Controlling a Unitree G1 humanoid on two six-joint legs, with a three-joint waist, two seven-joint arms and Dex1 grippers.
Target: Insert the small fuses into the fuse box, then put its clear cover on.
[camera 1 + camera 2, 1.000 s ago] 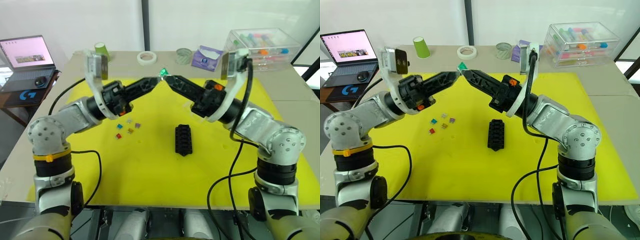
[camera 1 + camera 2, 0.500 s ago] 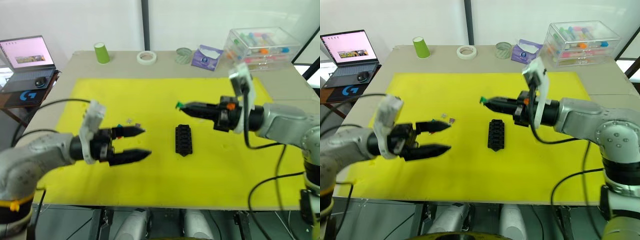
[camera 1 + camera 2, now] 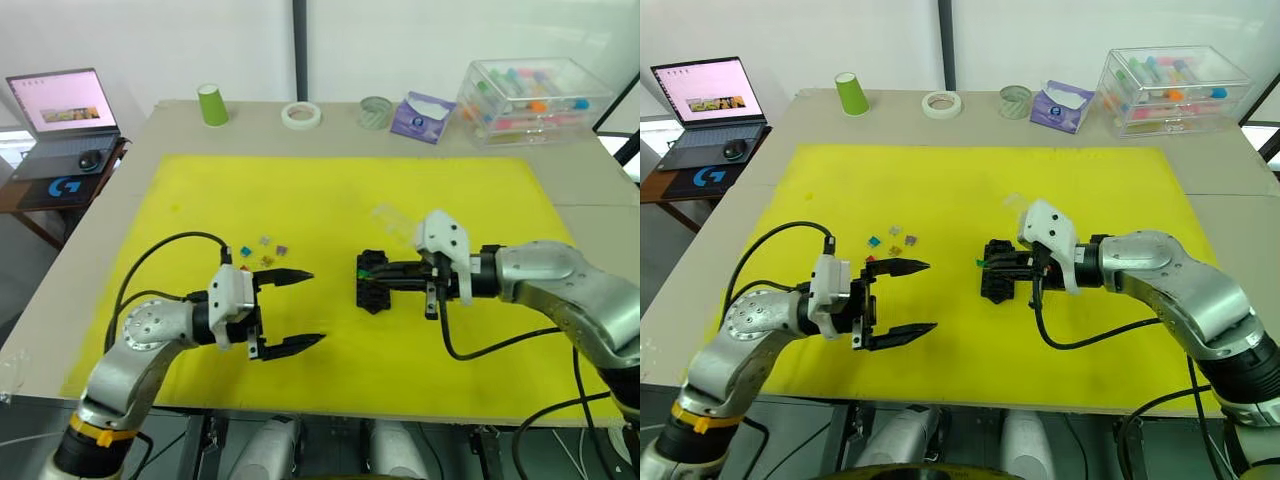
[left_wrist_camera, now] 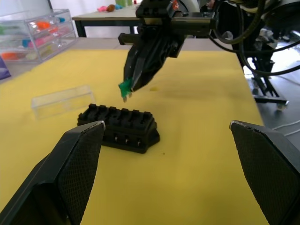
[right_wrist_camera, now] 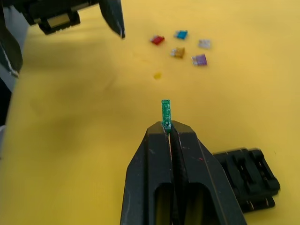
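Basically featherweight, slick little green fuse, pinched by its top edge in the right gripper, hovering just over the fuse box mid-mat. Left gripper spread wide, empty, near 5 loose fuses.

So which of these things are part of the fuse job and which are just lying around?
Job: green fuse in the right end effector; loose fuses; fuse box; clear cover.

Lying about: laptop, green cup, tape roll, storage box.
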